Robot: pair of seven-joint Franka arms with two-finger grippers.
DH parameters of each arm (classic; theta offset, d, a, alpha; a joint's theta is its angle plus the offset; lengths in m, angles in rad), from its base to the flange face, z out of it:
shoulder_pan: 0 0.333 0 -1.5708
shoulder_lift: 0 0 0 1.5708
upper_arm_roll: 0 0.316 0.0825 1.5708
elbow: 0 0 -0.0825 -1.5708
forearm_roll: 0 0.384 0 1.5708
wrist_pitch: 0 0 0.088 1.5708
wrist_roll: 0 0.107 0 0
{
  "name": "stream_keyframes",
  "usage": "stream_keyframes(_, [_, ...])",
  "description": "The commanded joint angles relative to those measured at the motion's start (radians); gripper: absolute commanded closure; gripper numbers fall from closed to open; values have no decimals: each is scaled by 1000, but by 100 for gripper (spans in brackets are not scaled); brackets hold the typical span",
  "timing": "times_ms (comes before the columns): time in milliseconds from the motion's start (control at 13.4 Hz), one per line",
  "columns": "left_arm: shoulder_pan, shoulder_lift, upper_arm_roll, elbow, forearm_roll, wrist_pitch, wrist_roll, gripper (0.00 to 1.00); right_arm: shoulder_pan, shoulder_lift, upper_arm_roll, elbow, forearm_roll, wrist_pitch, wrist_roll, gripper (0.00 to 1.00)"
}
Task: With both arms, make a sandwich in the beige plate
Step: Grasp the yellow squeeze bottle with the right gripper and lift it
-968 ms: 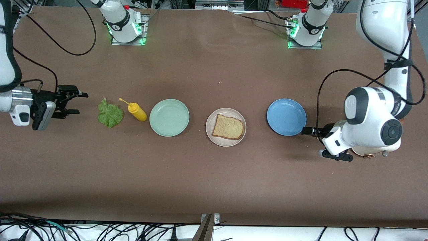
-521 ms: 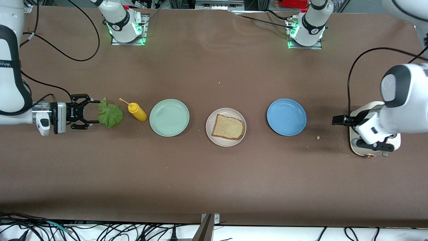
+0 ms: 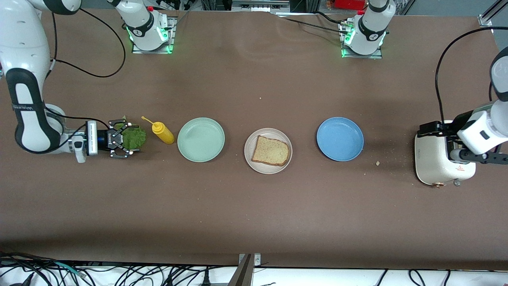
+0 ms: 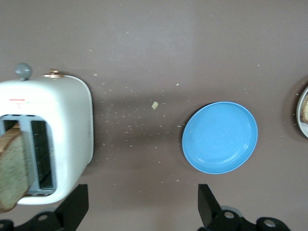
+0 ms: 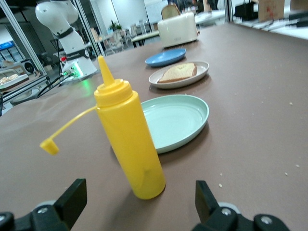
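Since before, our right gripper [image 3: 126, 138] has come down over the lettuce leaf [image 3: 135, 137] at frame left – fingers spread; our left gripper [image 3: 430, 128] – released – now hangs over the toaster [image 3: 434, 163].

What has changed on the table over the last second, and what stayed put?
The right gripper has come down over the lettuce leaf, its open fingers now facing the mustard bottle, not yet closed. The left gripper has drawn away from the blue plate to over the toaster, also open and empty. The lettuce, mustard bottle, mint-green plate, blue plate and beige plate with its bread slice stayed put.
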State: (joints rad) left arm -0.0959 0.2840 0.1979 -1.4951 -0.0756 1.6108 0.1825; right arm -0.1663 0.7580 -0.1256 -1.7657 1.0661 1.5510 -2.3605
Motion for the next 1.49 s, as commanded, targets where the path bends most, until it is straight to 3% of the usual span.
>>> stream_keyframes(0, [-1, -32, -15, -2, 100, -14, -12, 0, -12, 4, 49, -30, 67, -16, -103, 0])
stream_keyframes(223, [1, -69, -12, 33, 100, -20, -37, 0, 14, 7, 55, -81, 126, -5, -209, 0])
stream_keyframes(670, [-2, -149, -40, -16, 83, -9, -38, 0, 47, 33, 58, -132, 161, -43, -279, 1])
stream_keyframes(745, [-1, -152, -46, -22, 83, -5, -38, 0, 48, 32, 58, -132, 184, -45, -279, 11])
stream_keyframes(819, [-2, -160, -46, -22, 83, -3, -38, 0, 51, 32, 58, -132, 199, -46, -278, 33])
stream_keyframes(968, [-1, -180, -67, -22, 86, -5, -46, 0, 44, 30, 57, -118, 204, -48, -266, 95])
stream_keyframes(1043, [1, -192, -84, -25, 91, -15, -67, 0, 42, 29, 57, -113, 206, -48, -264, 100])
stream_keyframes(1415, [27, -216, -103, -43, 76, -61, -87, 0, 53, -17, 57, -95, 201, -43, -123, 100])
